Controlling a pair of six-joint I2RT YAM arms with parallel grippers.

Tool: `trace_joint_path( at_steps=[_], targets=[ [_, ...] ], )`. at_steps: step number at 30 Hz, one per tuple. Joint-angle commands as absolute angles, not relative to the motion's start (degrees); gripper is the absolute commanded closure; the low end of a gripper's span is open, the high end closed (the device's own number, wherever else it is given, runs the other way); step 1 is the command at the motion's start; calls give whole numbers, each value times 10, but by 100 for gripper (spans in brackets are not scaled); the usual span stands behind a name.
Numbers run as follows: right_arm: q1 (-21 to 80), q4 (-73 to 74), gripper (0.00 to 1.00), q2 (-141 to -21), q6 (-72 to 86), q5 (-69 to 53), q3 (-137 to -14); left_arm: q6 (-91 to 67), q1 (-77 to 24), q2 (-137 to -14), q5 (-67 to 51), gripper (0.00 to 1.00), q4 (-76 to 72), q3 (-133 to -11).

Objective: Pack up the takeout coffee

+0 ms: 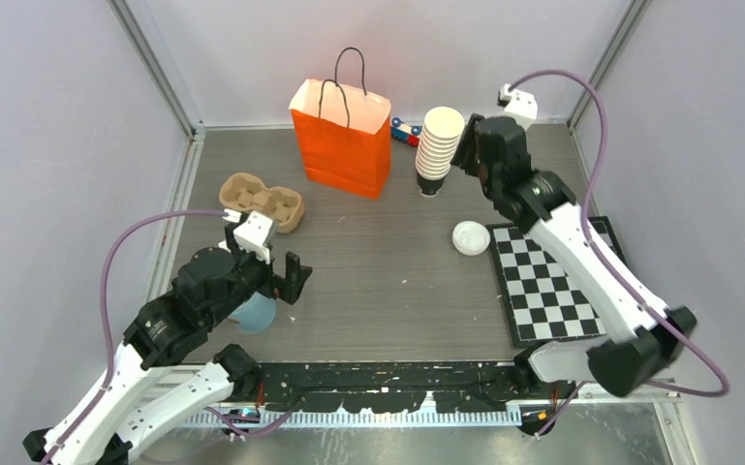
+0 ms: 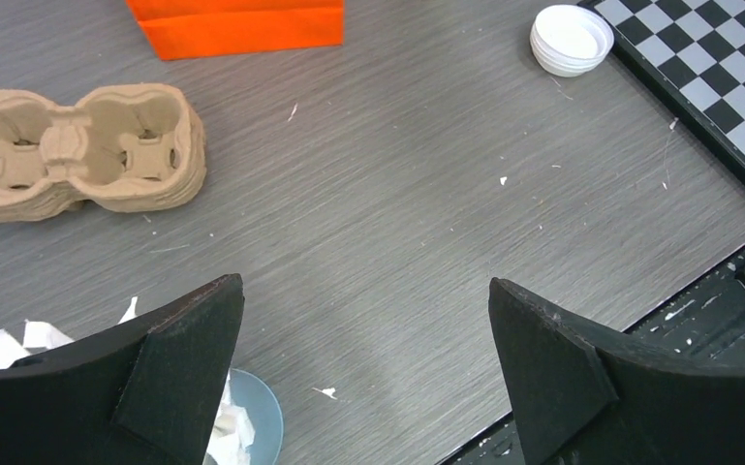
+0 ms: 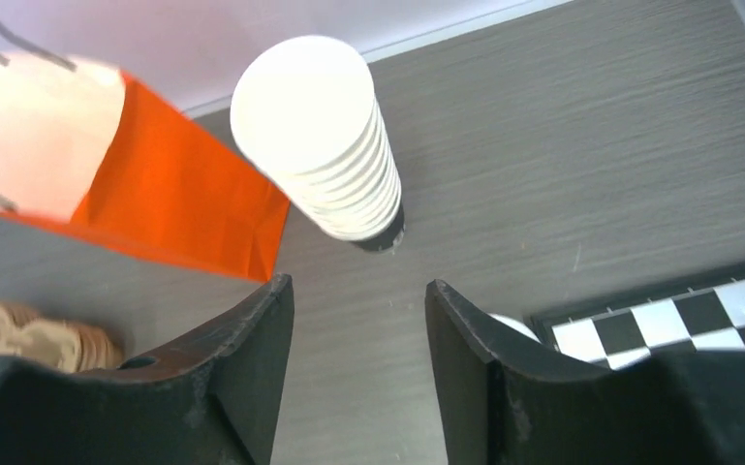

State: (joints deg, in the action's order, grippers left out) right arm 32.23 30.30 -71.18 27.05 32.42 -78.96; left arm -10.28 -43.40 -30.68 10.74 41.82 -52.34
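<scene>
Where the left arm ends, item one: the left gripper [image 2: 363,291], black fingers spread as wide as they go, nothing between them, poised over the near left part of the grey wood-grain table [image 1: 388,281]. Just below it and partly hidden by it, a pale blue cup stuffed with white paper sticks [image 1: 255,315]. Beyond that, towards the far left, a brown moulded-pulp cup carrier [image 1: 262,201], lying flat.

Item two: the right gripper [image 3: 358,288], jaws partly apart, gripping nothing, raised at the far right of the table. Just beside it, a tall stack of nested white paper cups with a dark base [image 1: 438,145], standing upright. Left of the stack, an orange paper bag with black cord handles [image 1: 344,145], standing open. Nearer to me, a small pile of round white plastic lids [image 1: 471,237], just beside the corner of a black-and-white chequered board [image 1: 547,281].

As for the takeout coffee itself, no view lets me tell where a lidded cup stands.
</scene>
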Motion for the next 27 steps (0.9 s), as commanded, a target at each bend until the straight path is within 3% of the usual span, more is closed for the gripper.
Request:
trace_joint_path(
  at_steps=[1, 7, 12, 27],
  targets=[
    [272, 284, 47, -810, 247, 238, -894, -124, -435, -337, 73, 0, 392, -556],
    [212, 330, 62, -937, 218, 186, -1018, -132, -435, -343, 47, 0, 369, -526],
    [198, 373, 61, -1000, 180, 238, -1093, -121, -435, -343, 49, 0, 387, -516],
    [170, 388, 61, -1072, 176, 164, -1150, -111, -435, -320, 49, 0, 381, -504]
  ],
)
